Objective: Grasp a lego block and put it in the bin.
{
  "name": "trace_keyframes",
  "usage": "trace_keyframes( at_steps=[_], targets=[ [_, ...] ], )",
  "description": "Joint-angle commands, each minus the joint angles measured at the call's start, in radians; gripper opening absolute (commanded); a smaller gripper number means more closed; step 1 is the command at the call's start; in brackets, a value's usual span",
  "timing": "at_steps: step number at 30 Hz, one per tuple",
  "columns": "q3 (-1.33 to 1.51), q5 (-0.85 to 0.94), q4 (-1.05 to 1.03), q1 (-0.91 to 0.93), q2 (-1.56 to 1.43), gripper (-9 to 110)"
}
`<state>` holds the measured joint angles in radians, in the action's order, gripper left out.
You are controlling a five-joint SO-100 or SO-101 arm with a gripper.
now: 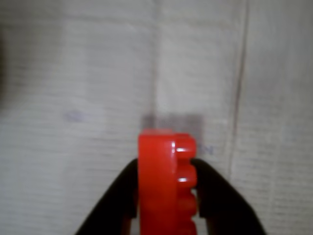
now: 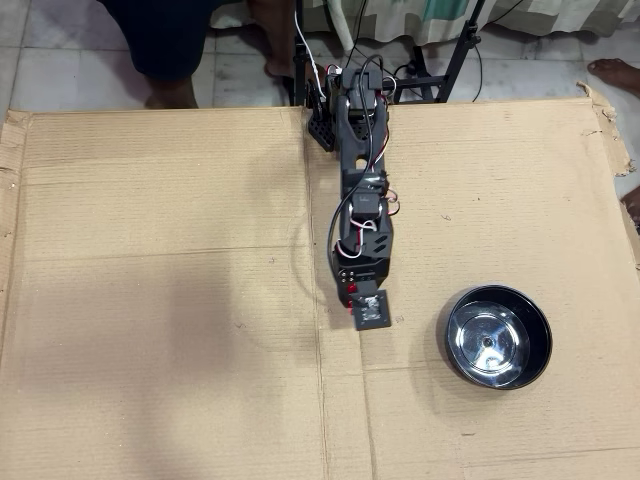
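Observation:
The red lego block (image 1: 164, 186) stands on edge between two black fingers (image 1: 117, 196), studs facing right in the wrist view. My gripper (image 1: 167, 164) is shut on it, held above the cardboard with its blurred shadow behind. From overhead the gripper (image 2: 358, 305) hangs near the middle of the sheet and the arm mostly covers the block. The bin (image 2: 535, 352), a round bowl that is black outside and shiny inside, sits to the right of the gripper and slightly nearer the front edge, apart from it. Nothing lies inside the bin.
A large sheet of brown cardboard (image 2: 160, 300) covers the floor, with a seam running down its middle. The arm's base (image 2: 345, 90) is at the far edge. Beyond that edge are a person's legs (image 2: 170, 50), stand legs and cables. A foot (image 2: 615, 70) shows at the top right.

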<state>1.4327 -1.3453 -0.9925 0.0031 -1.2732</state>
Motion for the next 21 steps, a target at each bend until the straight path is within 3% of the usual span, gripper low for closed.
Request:
trace_keyframes(
  at_steps=[1,21],
  targets=[
    [-0.015,-0.009,-0.005,-0.046,-0.095,0],
    [-0.011,-0.327,0.58,-0.419,-0.038,0]
  ],
)
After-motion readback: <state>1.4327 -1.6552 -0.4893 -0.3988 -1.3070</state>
